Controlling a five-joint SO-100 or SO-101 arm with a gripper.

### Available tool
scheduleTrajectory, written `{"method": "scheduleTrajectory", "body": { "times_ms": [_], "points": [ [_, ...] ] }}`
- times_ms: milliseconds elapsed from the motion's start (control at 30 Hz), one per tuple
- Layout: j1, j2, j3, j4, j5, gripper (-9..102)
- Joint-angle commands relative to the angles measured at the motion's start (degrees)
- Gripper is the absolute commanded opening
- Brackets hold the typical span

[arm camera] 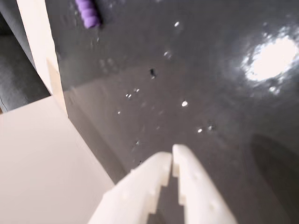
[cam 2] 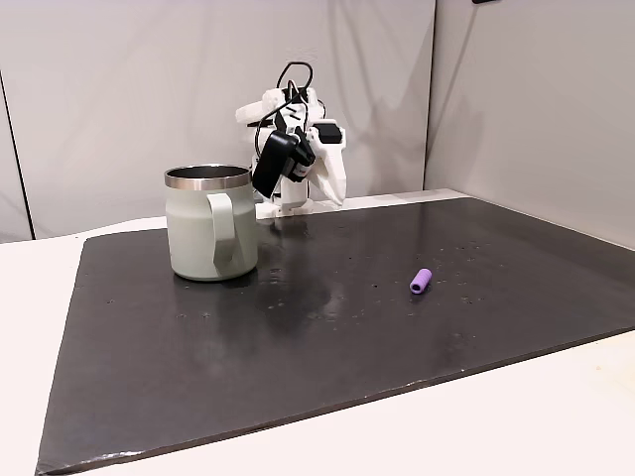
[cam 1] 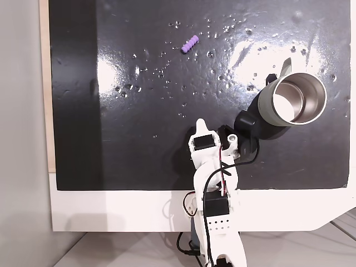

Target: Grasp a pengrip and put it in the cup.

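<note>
Purple and small, the pengrip (cam 1: pixel 190 44) lies in the upper middle of a fixed view on the black mat (cam 1: pixel 139 139), well apart from the steel cup (cam 1: pixel 295 100) at right, while I see my gripper (arm camera: pixel 172 156) clenched with nothing inside.

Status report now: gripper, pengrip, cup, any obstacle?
Gripper shut, empty, above mat. Pengrip lying on mat, far from cup. Cup upright. No obstacle between.

The mat (cam 2: pixel 298 337) is black and glossy, throwing glare. The cup (cam 2: pixel 203 238) has a matt grey wall and shiny metal rim. The pengrip (cam 1: pixel 190 44) looks ribbed, rubbery. The gripper (arm camera: pixel 172 161) is smooth white plastic.
</note>
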Motion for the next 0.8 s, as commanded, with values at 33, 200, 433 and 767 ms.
{"method": "scheduleTrajectory", "body": {
  "times_ms": [33, 200, 433, 767],
  "points": [
    [-2.20, -17.75, -20.21, 0.97, 2.99, 0],
    [-5.01, -34.01, -39.11, 6.59, 6.33, 0],
    [-5.10, -61.44, -71.10, 16.17, 4.04, 0],
    [-0.62, -92.29, -110.83, 31.82, -3.25, 5]
  ]
}}
